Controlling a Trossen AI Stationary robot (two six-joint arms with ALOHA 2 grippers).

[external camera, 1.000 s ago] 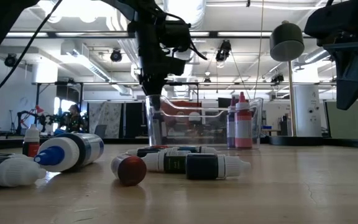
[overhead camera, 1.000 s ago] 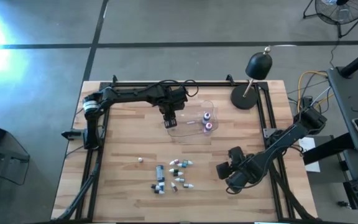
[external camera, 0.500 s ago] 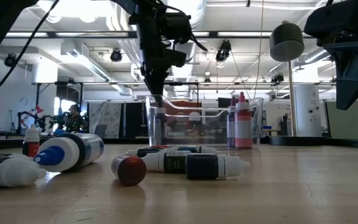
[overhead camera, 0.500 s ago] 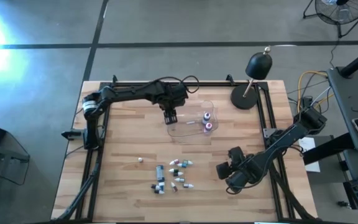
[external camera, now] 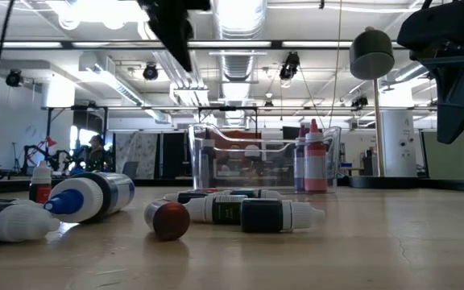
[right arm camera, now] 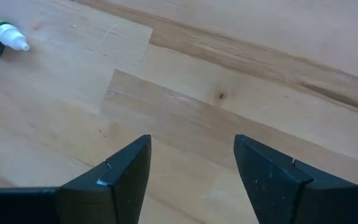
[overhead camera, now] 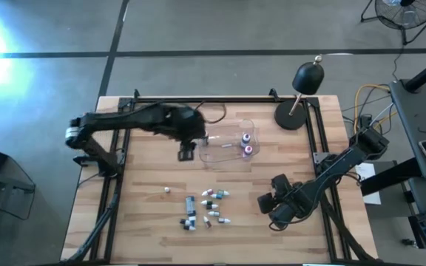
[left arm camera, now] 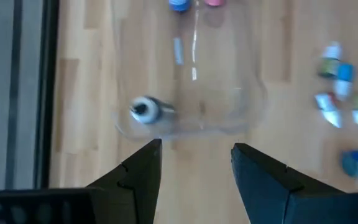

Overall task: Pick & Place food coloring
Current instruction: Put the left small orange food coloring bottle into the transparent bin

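Note:
Several small food coloring bottles lie loose on the wooden table near its front; the low view shows them close up. A clear plastic tub stands farther back. Two bottles stand upright at its right end and one bottle sits at its left end. My left gripper hangs open above the table, just off the tub's left end, with nothing between its fingers. My right gripper stays open over bare wood at the near right.
A black dome lamp on a round base stands at the far right corner. A dark frame rail runs round the table's edges. A tiny white piece lies alone left of the loose bottles. Bare wood lies between the tub and the bottles.
My left gripper has risen out of the tub's left end and swung toward the table's left edge, ending high beside the tub. One bottle stays behind in the tub where the gripper was. My right arm has kept still.

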